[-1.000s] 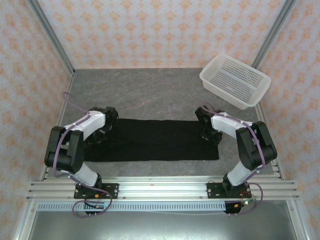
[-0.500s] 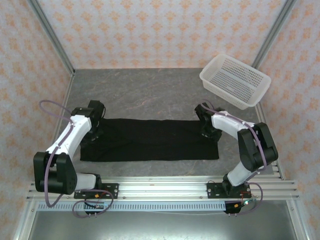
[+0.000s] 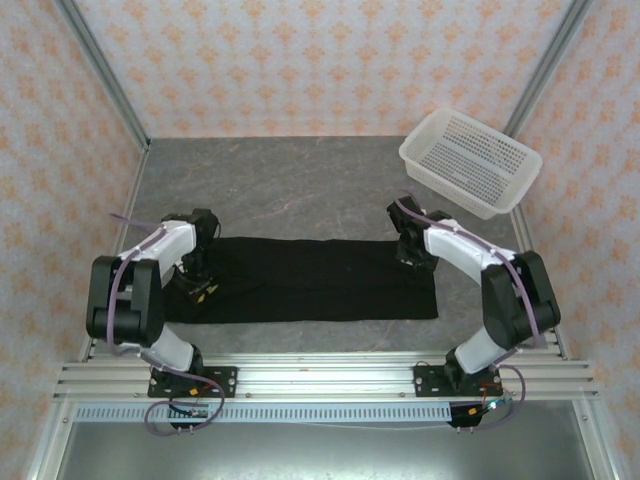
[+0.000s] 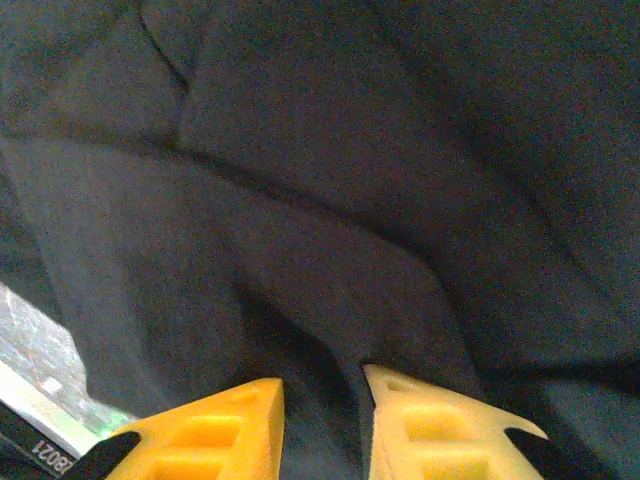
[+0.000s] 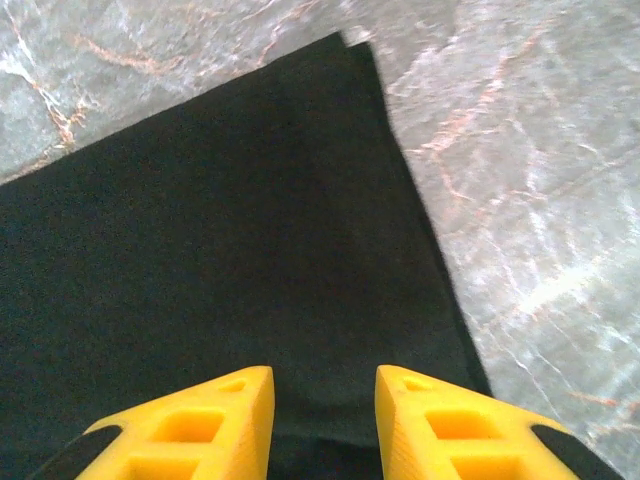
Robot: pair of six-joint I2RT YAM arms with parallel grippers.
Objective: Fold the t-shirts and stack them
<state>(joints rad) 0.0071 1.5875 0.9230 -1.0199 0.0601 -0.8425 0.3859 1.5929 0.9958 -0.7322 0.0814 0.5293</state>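
**A:** Where the left pincer (image 4: 322,385) meets the cloth, what do you see?

**B:** Its yellow fingers (image 4: 210,430) stand close together, and a ridge of the black t-shirt (image 3: 310,280) rises between them. Whether they pinch it, I cannot tell.

**A:** And the right pincer (image 5: 322,375)?

**B:** Slightly spread, over flat cloth near the shirt's far right corner.

**A:** The shirt itself?

**B:** Folded into a long strip across the grey table (image 3: 290,185), one pincer at each end. Beyond it, at the far right corner, stands the white perforated basket (image 3: 470,160).
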